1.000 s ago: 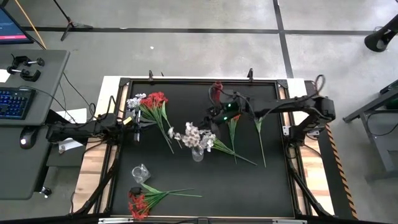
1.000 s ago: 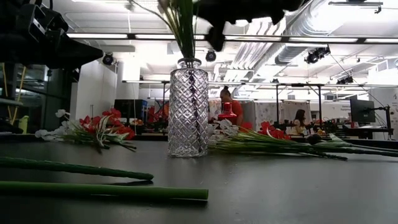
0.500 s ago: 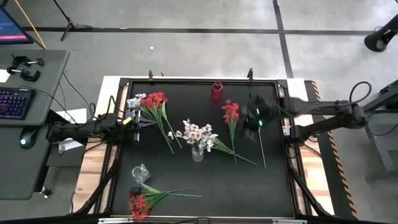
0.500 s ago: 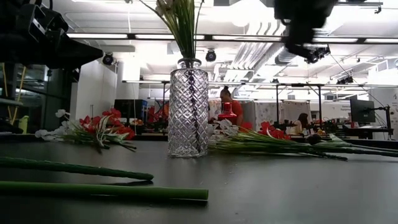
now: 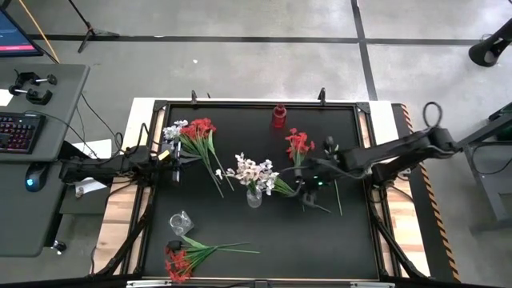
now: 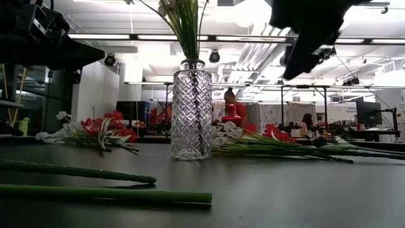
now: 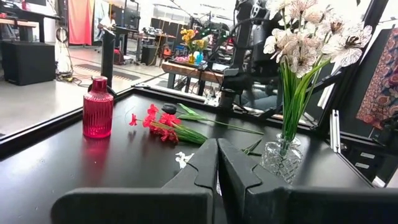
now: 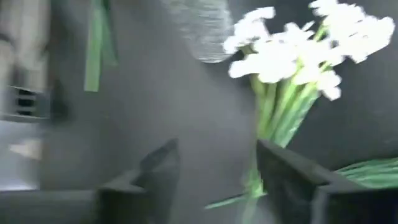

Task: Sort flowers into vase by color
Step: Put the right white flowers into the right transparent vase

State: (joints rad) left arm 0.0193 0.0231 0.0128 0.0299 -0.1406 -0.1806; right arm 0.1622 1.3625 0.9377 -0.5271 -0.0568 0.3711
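On the table, red flowers point(image 5: 298, 144) lie blooms-rearward, stem forward.

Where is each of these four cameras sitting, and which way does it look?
High view: overhead, straight down on the table; both arms show.
Low view: tabletop height, facing the clear vase; an arm hangs above.
Left wrist view: past the shut left tool toward the red bottle.
Right wrist view: over the open right tool onto the white flowers.
All four share those white flowers.
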